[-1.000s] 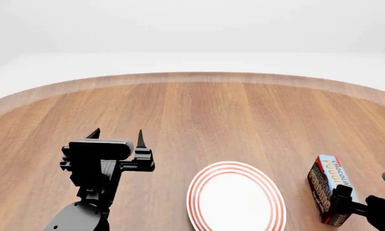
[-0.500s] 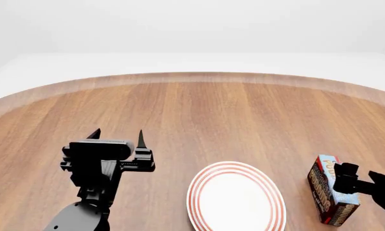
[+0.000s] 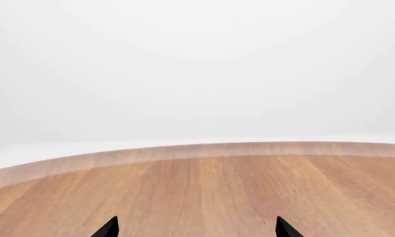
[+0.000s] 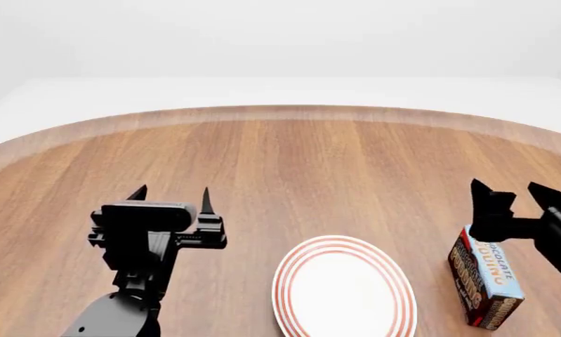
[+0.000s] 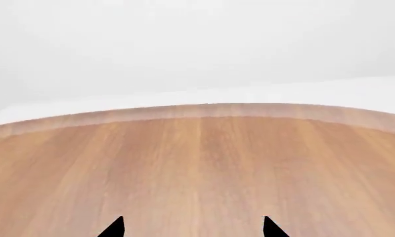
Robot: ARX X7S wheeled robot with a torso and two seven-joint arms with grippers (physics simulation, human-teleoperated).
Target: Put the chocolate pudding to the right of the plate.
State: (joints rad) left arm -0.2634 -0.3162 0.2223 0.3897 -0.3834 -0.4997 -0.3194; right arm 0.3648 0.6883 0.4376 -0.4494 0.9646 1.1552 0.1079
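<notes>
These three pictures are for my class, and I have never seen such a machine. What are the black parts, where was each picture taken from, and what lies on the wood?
It is a simulated two-armed robot. The head view looks down from its head; the other two come from cameras near each gripper, showing only fingertips and bare wooden table. The left gripper and right gripper are both open and hold nothing. On the table lie a ringed plate and, to its right and apart from it, the chocolate pudding box.
</notes>
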